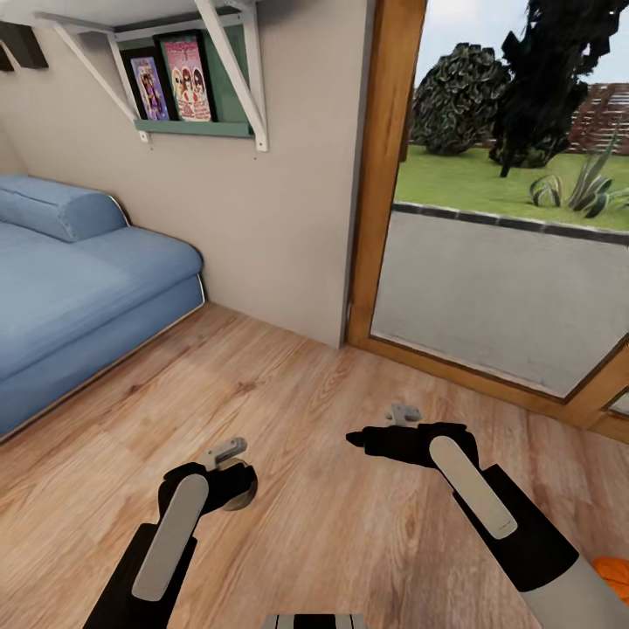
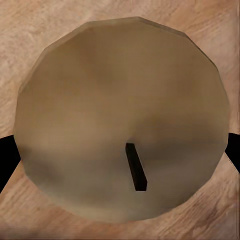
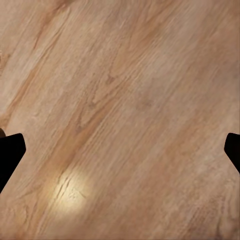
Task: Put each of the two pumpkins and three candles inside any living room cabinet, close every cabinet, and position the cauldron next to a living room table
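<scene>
Head view: both arms low over the wood floor (image 1: 288, 393). Blue sofa (image 1: 79, 288) at left, wall shelf (image 1: 188, 87) with two framed pictures above it, glass door (image 1: 515, 262) with wooden frame at right, lawn and bushes outside. Left gripper (image 1: 238, 483) points down with a round tan thing at its tip, the candle (image 1: 243, 489), mostly hidden by the wrist. Right gripper (image 1: 360, 439) points left, nothing in it. Orange sliver at the bottom right edge, looks like a pumpkin (image 1: 611, 572), partly behind the right arm.

Left wrist: candle (image 2: 122, 120) seen end-on, dark wick off centre, black fingertips (image 2: 6, 155) tight against both sides, clamped on it. Floor behind.

Right wrist: bare floor (image 3: 125, 110), fingertips (image 3: 10, 152) at opposite edges, wide apart.
</scene>
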Robot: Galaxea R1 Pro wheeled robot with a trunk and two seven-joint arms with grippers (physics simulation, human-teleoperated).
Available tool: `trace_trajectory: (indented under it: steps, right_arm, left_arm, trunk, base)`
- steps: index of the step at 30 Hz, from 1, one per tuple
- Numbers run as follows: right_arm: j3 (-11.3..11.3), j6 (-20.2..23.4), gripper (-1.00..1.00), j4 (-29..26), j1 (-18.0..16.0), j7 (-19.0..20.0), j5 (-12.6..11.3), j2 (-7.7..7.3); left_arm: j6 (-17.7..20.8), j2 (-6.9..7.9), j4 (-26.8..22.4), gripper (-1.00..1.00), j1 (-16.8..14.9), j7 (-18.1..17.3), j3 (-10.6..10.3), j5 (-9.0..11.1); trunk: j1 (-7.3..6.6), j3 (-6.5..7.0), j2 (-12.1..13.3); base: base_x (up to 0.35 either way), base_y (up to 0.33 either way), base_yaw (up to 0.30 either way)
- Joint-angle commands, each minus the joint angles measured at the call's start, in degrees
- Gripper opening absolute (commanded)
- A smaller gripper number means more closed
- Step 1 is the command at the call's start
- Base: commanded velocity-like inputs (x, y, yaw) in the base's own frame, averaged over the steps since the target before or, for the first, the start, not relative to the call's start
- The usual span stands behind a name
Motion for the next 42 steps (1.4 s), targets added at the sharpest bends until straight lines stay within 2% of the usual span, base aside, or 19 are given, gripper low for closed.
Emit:
trace_trajectory:
  steps: [1, 6, 18, 23, 31, 39, 42]
  right_arm:
    - [0.11, 0.03, 1.00, -0.06, -0.05, -0.59, -0.55, -0.04]
    - [0.14, 0.07, 1.00, -0.06, -0.05, -0.59, -0.55, -0.01]
    - [0.11, 0.12, 1.00, -0.02, -0.05, -0.51, -0.63, -0.07]
    - [0.10, 0.15, 1.00, -0.04, -0.05, -0.42, -0.67, -0.07]
    - [0.10, 0.24, 1.00, -0.04, -0.05, -0.33, -0.68, -0.07]
    - [0.05, 0.59, 1.00, -0.08, -0.05, -0.28, -0.80, -0.07]
    - [0.02, 1.19, 1.00, -0.07, -0.05, -0.28, -1.89, -0.07]
  left_arm:
    - [0.23, -0.03, -0.06, -1.00, -0.04, 0.56, -0.10, 0.45]
    - [0.23, -0.29, -0.06, -1.00, -0.04, 0.60, -1.44, 0.38]
    - [0.23, -0.42, -0.06, -1.00, -0.04, 0.60, -2.19, 0.37]
    - [0.23, -0.46, -0.06, -1.00, -0.04, 0.60, -2.25, 0.38]
    - [0.15, -0.51, -0.13, -1.00, -0.04, 0.60, -4.66, 0.36]
    - [0.14, -0.51, -0.14, -1.00, -0.04, 0.60, -4.80, 0.29]
    - [0.15, -0.50, -0.15, -1.00, -0.04, 0.60, -4.81, 0.31]
  trunk:
    - [-0.04, 0.18, -0.01]
    - [-0.17, 1.29, 0.06]
    - [-0.47, 4.49, 0.22]
    - [-0.47, 4.81, 0.22]
    - [-0.47, 5.34, 0.22]
    - [-0.47, 5.70, 0.22]
    - [-0.47, 5.70, 0.22]
  base:
    - [-0.096, 0.000, 0.000]
    - [-0.254, 0.000, 0.000]
    - [-0.328, 0.000, -0.143]
    - [-0.107, 0.000, -0.216]
    - [-0.032, -0.054, -0.218]
    - [-0.105, -0.243, -0.139]
    - [-0.134, -0.258, -0.082]
